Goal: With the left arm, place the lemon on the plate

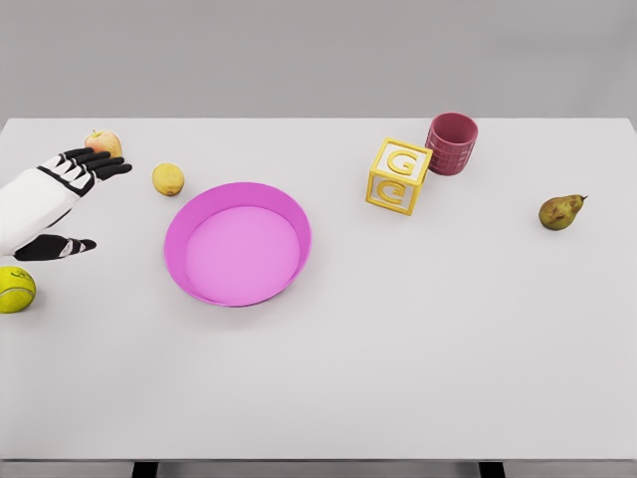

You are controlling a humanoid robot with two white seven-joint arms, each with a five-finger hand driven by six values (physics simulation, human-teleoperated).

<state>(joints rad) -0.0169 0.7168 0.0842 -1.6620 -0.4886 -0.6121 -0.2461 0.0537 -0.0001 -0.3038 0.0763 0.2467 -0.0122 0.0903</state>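
Note:
A small yellow lemon (168,178) lies on the white table, just up and left of the pink plate (293,213). My left hand (88,199) comes in from the left edge and hovers left of the lemon, a short gap away. Its black fingers (98,164) are spread toward the lemon and the thumb points right lower down. It holds nothing. The right arm does not show.
An apple (103,142) sits right behind the left hand's fingers. A tennis ball (15,289) lies at the left edge below the hand. A yellow letter block (398,176), a dark red cup (452,142) and a pear (560,211) stand to the right.

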